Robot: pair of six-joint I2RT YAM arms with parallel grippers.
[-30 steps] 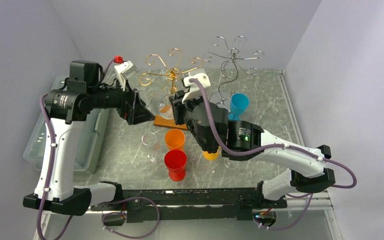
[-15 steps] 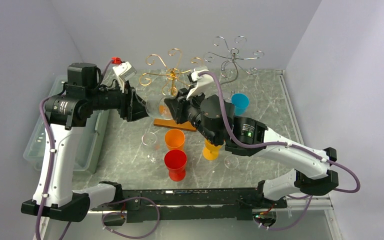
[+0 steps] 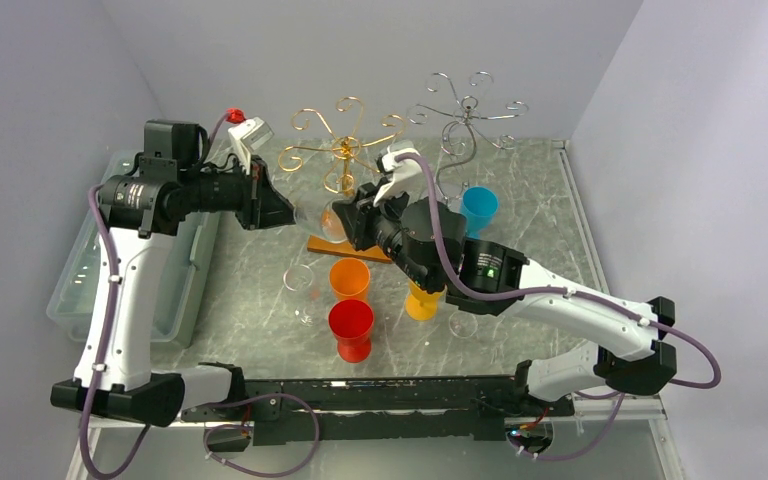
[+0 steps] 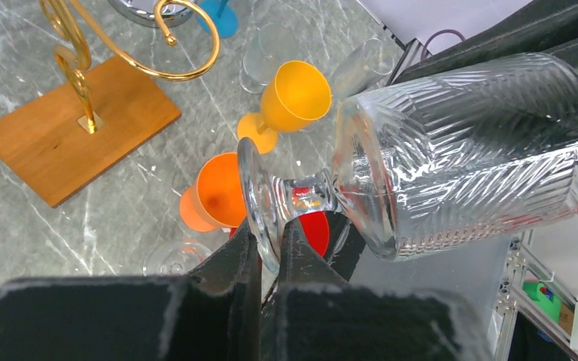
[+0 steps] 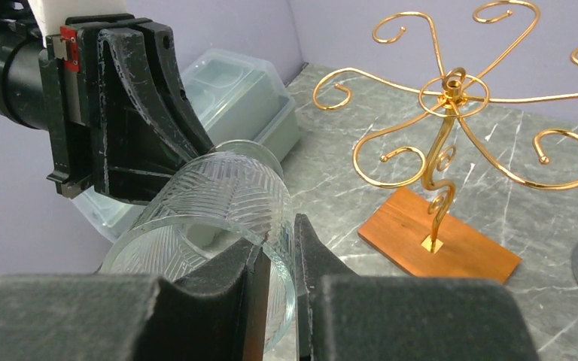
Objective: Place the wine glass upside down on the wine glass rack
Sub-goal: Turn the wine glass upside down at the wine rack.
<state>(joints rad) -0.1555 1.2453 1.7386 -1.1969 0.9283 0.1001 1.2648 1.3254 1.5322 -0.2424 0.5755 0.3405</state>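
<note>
A clear ribbed wine glass [image 3: 322, 215] hangs on its side above the table, held between both arms. My left gripper [image 3: 285, 215] is shut on the edge of its round foot [image 4: 260, 199], and the stem and bowl [image 4: 466, 150] stretch away to the right. My right gripper [image 3: 352, 222] is shut on the bowl's rim [image 5: 218, 203], one finger inside and one outside. The gold wire wine glass rack [image 3: 343, 150] stands on a wooden base [image 5: 440, 233] just behind the glass, and a silver rack [image 3: 468, 110] stands further right.
Below the glass stand an orange cup [image 3: 349, 277], a red cup [image 3: 351, 328], a yellow cup [image 3: 422, 303] and a clear glass [image 3: 301, 285]. A blue cup [image 3: 478, 208] is by the silver rack. A clear plastic bin [image 3: 175, 290] lies along the left edge.
My left gripper's jaws were wide apart and have closed on the glass's foot. The right arm, gripping the rim, shifted the glass slightly left toward it.
</note>
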